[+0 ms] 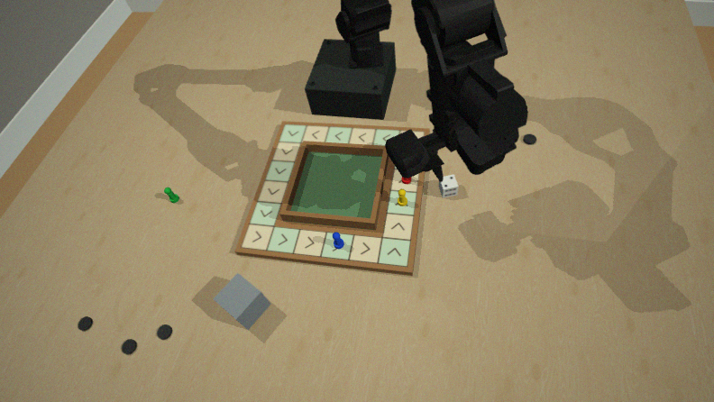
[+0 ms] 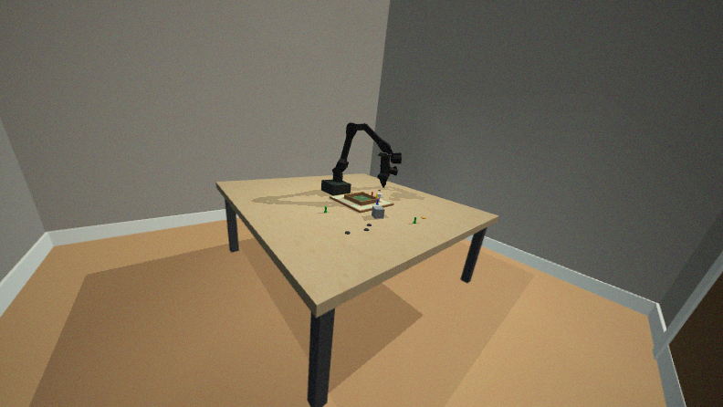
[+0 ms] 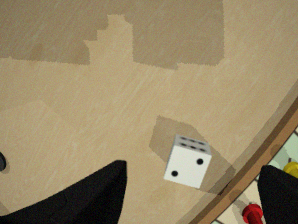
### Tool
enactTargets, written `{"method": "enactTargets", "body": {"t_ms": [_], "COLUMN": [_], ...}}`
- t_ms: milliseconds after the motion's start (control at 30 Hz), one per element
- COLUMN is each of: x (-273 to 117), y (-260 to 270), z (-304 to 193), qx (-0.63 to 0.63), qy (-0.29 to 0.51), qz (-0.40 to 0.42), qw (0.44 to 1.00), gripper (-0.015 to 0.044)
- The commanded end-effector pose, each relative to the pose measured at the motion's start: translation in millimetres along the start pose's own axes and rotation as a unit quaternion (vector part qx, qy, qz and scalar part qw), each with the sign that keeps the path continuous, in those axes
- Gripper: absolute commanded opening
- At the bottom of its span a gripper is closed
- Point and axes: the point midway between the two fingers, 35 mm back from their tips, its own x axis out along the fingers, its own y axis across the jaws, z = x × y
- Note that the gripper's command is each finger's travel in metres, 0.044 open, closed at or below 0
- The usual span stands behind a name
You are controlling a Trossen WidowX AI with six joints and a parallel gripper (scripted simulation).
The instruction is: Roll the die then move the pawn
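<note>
The white die (image 1: 449, 187) (image 2: 379, 195) (image 3: 187, 166) rests on the table just right of the board (image 1: 398, 227), two pips on top. My gripper (image 2: 383, 185) (image 3: 195, 174) is open and empty above the die. In the wrist view the die lies between the fingertips, nearer the middle than either finger. The red pawn (image 1: 407, 180) (image 3: 252, 214) stands on the board's right column, partly hidden by the gripper in the top view. The yellow pawn (image 1: 402, 197) (image 3: 292, 170) is one square behind it. The tray (image 1: 327, 219) in the board's middle is empty.
A blue pawn (image 1: 338, 241) stands on the front row. Off the board are a green pawn (image 1: 171, 195) (image 2: 325, 209), another green pawn (image 2: 415, 220), a yellow disc (image 2: 424, 217), a grey block (image 1: 238, 298) (image 2: 378, 213) and several black discs, one (image 1: 529, 139) right of the arm.
</note>
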Motion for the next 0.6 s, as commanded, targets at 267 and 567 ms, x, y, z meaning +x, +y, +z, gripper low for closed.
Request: {"method": "enactTargets", "body": {"t_ms": [267,567], "x": [15,38], "y": [2,1], "z": [-21,-24], "qx": [0.111,0.111], "qy": [0.043,0.043], "qz": [-0.034,-0.034], "qw": [0.992,0.992], "gripper": [0.0275,0.0275]}}
